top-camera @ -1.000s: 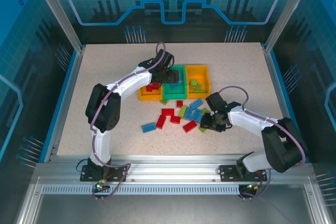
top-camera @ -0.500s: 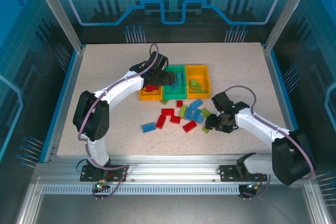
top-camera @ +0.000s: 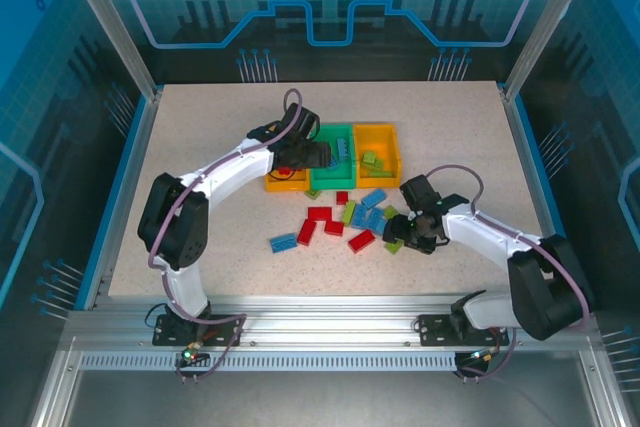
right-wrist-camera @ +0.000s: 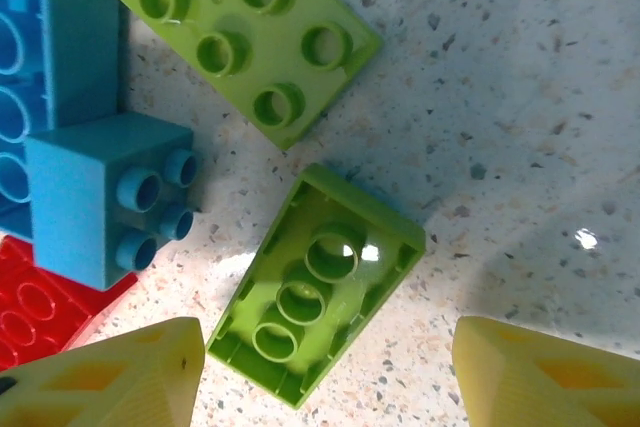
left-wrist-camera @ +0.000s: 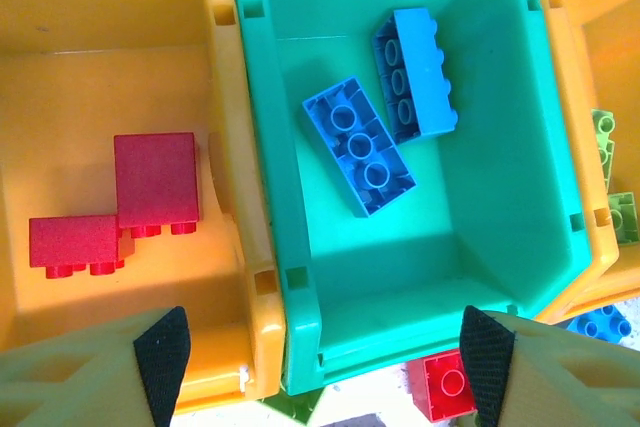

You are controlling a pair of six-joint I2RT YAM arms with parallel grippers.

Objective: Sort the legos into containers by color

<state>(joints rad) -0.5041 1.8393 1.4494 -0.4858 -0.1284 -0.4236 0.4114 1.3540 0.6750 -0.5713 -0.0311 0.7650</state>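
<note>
The left gripper (left-wrist-camera: 325,352) hangs over the row of bins toward the far edge of the surface (top-camera: 200,147), jaws spread wide and empty. Below it, two red bricks (left-wrist-camera: 155,182) lie in the left yellow-orange bin (left-wrist-camera: 100,47) and two blue bricks (left-wrist-camera: 358,147) in the green bin (left-wrist-camera: 340,257). The right gripper (right-wrist-camera: 325,377) holds its jaws open on either side of a light green brick (right-wrist-camera: 315,287) that lies hollow side up on the surface, among the loose legos (top-camera: 335,219) between the bins and the near edge.
</note>
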